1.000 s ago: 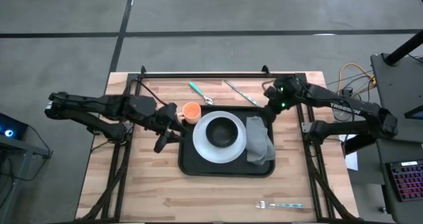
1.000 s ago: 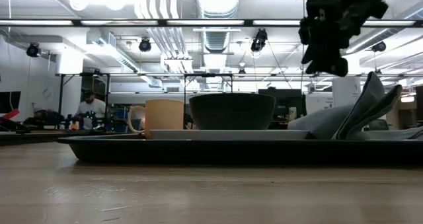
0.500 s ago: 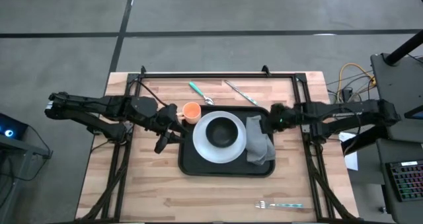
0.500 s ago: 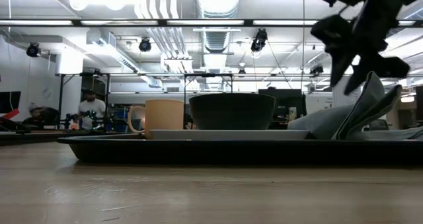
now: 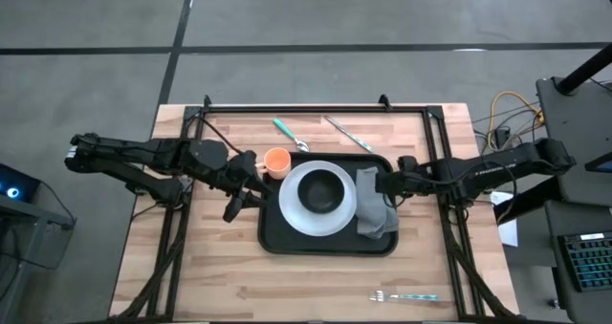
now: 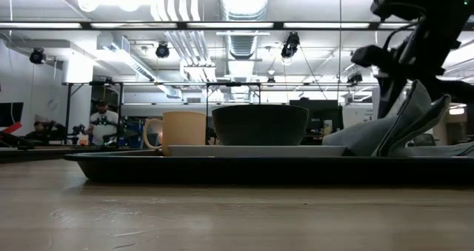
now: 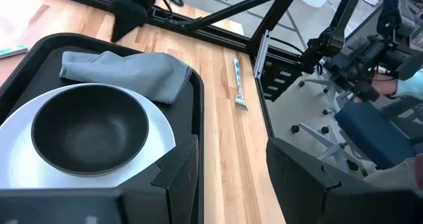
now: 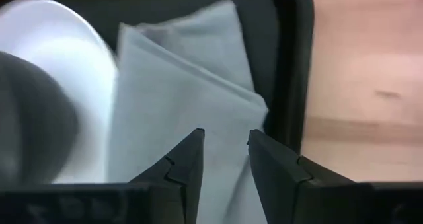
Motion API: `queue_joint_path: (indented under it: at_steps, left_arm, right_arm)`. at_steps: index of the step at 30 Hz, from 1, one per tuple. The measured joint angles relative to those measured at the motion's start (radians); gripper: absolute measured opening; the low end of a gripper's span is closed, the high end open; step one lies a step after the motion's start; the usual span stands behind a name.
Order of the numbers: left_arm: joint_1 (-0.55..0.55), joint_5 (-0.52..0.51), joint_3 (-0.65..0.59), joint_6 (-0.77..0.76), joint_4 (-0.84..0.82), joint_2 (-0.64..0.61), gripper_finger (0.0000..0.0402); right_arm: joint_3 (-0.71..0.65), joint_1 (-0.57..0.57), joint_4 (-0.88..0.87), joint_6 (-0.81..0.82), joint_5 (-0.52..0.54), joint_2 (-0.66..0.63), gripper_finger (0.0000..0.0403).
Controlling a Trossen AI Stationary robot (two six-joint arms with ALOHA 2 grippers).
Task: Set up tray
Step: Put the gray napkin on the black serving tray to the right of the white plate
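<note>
Right pincer [image 5: 382, 183], slightly parted, hovers over napkin [image 5: 375, 205] at tray [image 5: 330, 245] edge; left pincer [image 5: 251, 176] open.

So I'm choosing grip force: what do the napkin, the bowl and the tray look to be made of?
The napkin looks like soft grey cloth: it slumps in loose folds. The bowl seems matte black ceramic or plastic, with only a dull sheen; which one is unclear. The tray looks like rigid black plastic with a moulded raised rim. The right gripper hovers over the napkin.
</note>
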Motion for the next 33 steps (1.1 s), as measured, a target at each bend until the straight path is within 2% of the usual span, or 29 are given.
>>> queue_joint_path:
  at_steps: [5, 13, 33]
  left_arm:
    - [0.000, 0.000, 0.000, 0.000, 0.000, 0.000, 0.0159]
    - [0.000, 0.032, 0.000, -0.009, 0.000, 0.000, 0.0159]
    - [0.000, 0.034, 0.000, -0.016, 0.000, 0.000, 0.0159]
  right_arm:
    - [-0.020, 0.007, 0.081, 0.011, -0.040, 0.048, 0.0107]
    - [-0.022, 0.014, 0.085, 0.028, -0.066, 0.134, 0.0118]
    - [-0.028, 0.013, 0.167, 0.035, -0.066, 0.267, 0.0102]
